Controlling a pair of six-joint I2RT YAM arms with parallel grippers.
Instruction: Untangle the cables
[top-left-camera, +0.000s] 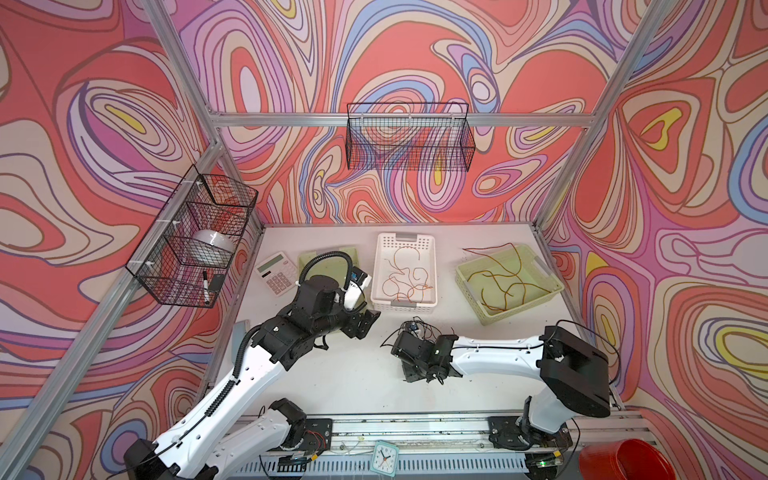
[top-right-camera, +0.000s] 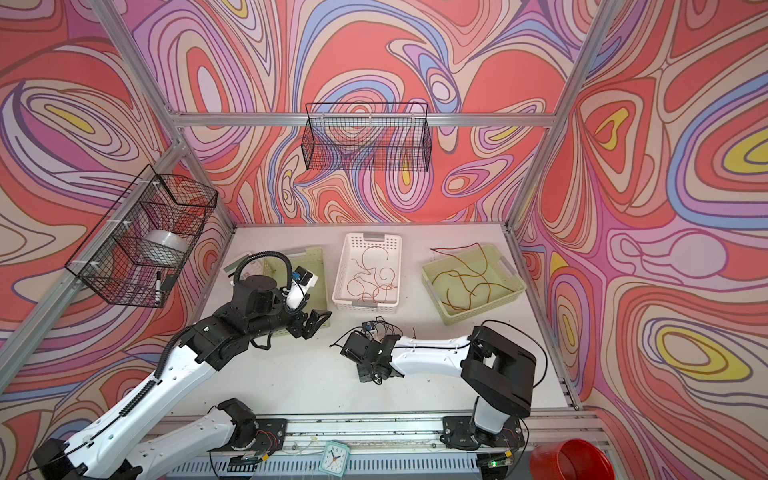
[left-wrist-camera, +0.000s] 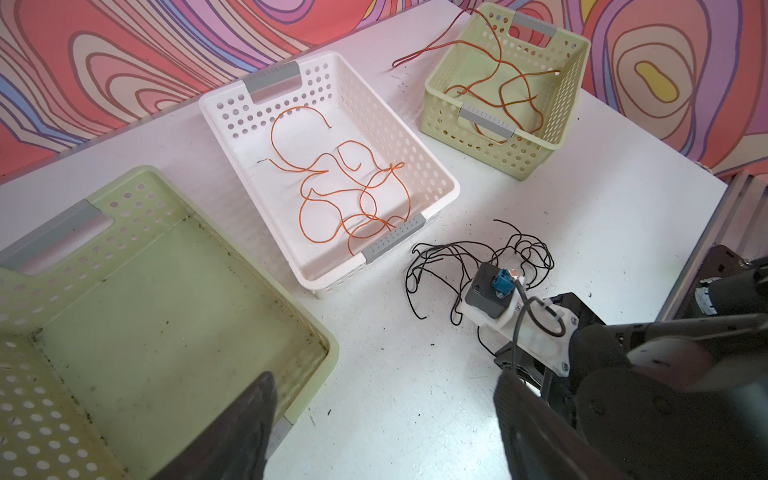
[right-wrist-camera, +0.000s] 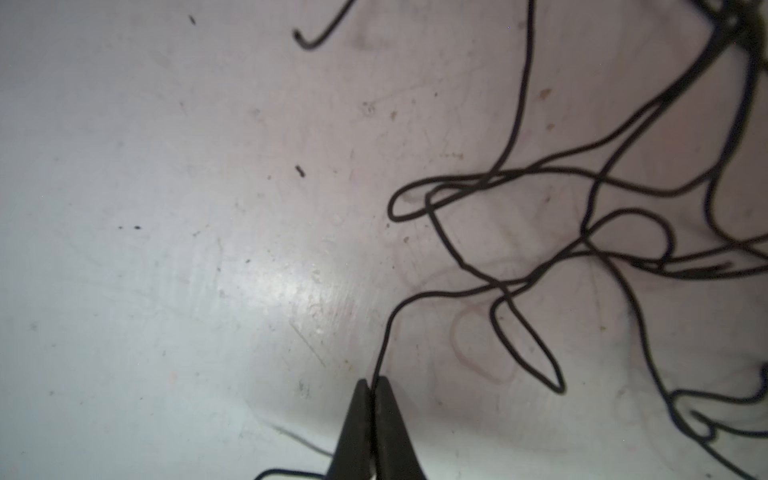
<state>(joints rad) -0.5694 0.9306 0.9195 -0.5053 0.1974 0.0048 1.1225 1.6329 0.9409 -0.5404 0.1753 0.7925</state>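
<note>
In both top views my left gripper (top-left-camera: 368, 322) (top-right-camera: 316, 322) is hovering with its jaws spread wide and nothing between them. It is hanging just past the near right corner of a green basket (top-left-camera: 306, 257) that is sitting toward the far left corner of the table (top-left-camera: 332, 374). The black cables (top-left-camera: 419, 323) (top-right-camera: 384, 324) are lying in a loose heap near the middle of the table, just off the near end of the white basket (top-left-camera: 380, 266) and right beside my right wrist. My right fingertips are hiding under that wrist here. Orange cables (top-left-camera: 405, 278) are curling inside the white basket at the far edge. More orange and red-brown cables (top-left-camera: 498, 278) are lying in a second green basket (top-left-camera: 548, 286) toward the far right corner, one strand trailing over its far rim.

In the left wrist view my left gripper (left-wrist-camera: 384, 378) is showing as two fingers standing well apart over bare table. The black cables (left-wrist-camera: 457, 253) are lying well clear of them, partly under my other arm's camera.

In the right wrist view my right gripper (right-wrist-camera: 373, 384) is pressing together and pinching one strand of the black cables (right-wrist-camera: 511, 249) at the very tips. That strand is running from the tips into the tangle of loops on the table just beyond.
</note>
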